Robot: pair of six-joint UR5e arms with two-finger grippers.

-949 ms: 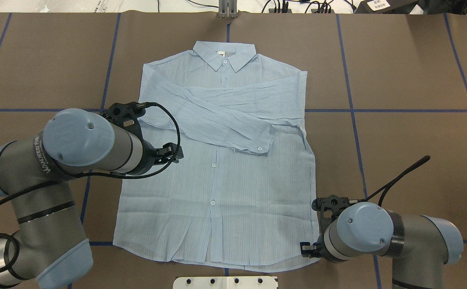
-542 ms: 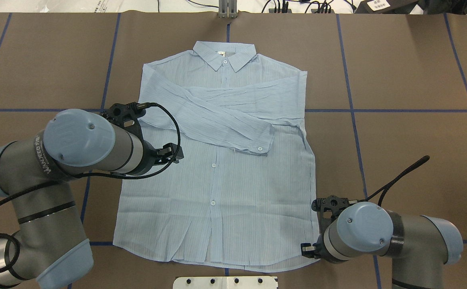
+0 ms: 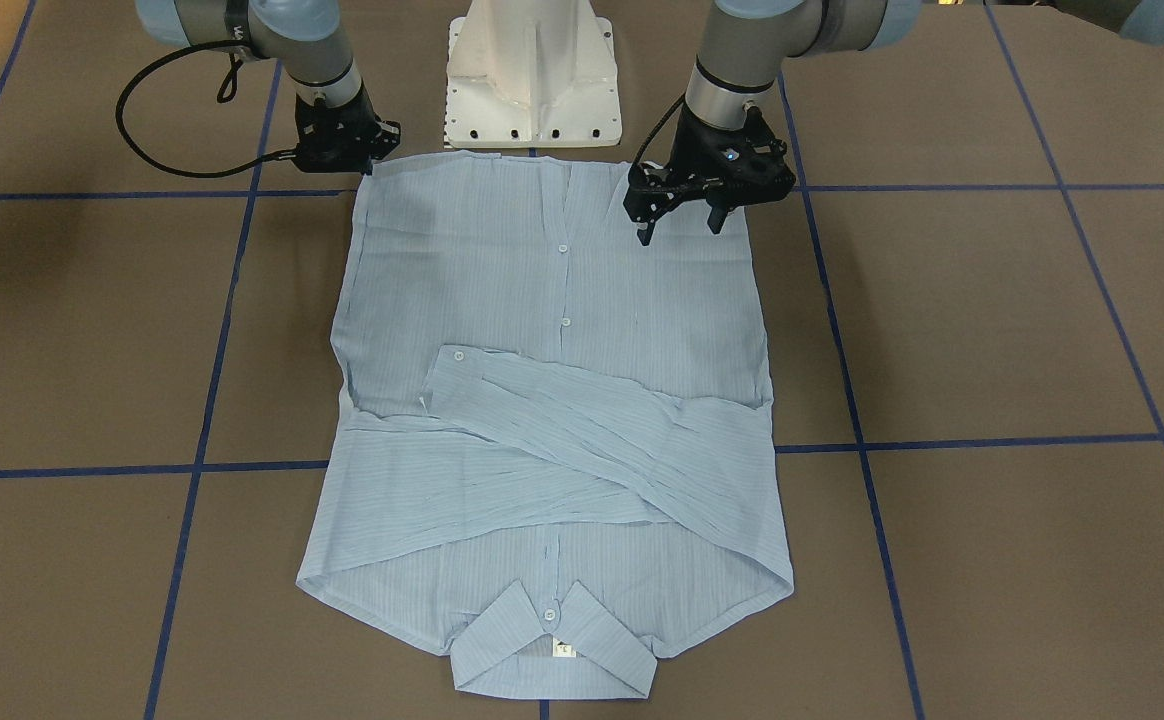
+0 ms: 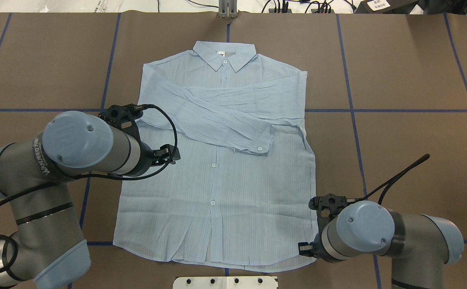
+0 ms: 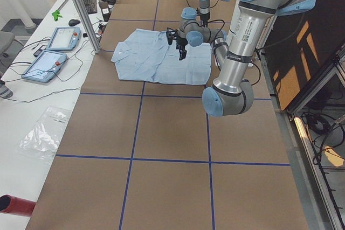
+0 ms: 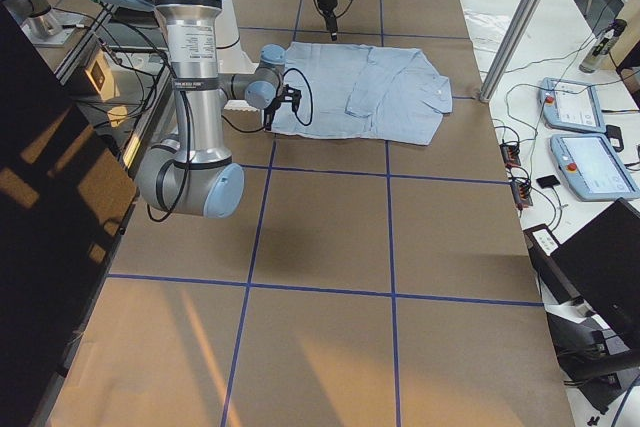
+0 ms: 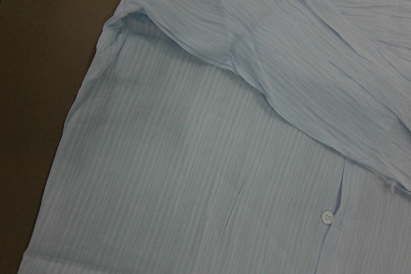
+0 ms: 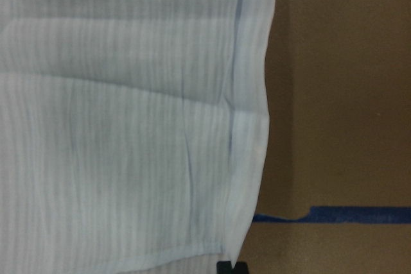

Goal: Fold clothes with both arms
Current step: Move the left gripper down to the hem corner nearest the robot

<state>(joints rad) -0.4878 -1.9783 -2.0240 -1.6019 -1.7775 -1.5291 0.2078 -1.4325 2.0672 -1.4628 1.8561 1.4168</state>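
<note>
1. The light blue striped shirt (image 4: 217, 192) is laid flat, front up and buttoned, in the middle of the brown table (image 4: 398, 72). Its collar (image 4: 224, 54) is turned away from the robot, and its hem lies just in front of the white pedestal base (image 3: 532, 70).
2. Both sleeves are folded across the chest. The one with the buttoned cuff (image 4: 259, 145) is laid on top at a slant.
3. The left gripper (image 3: 680, 232) is held above the shirt's body, near the edge on the robot's left. Its jaws are spread wide and nothing is gripped.
4. The right gripper (image 3: 352, 152) is set low at the hem corner on the robot's right. Whether its jaws are closed on the cloth cannot be told, as the fingers are mostly hidden.
5. The table is divided into squares by blue tape lines (image 4: 410, 110).
6. Two control tablets (image 5: 46, 64) are seen on a white bench beside the table.
</note>
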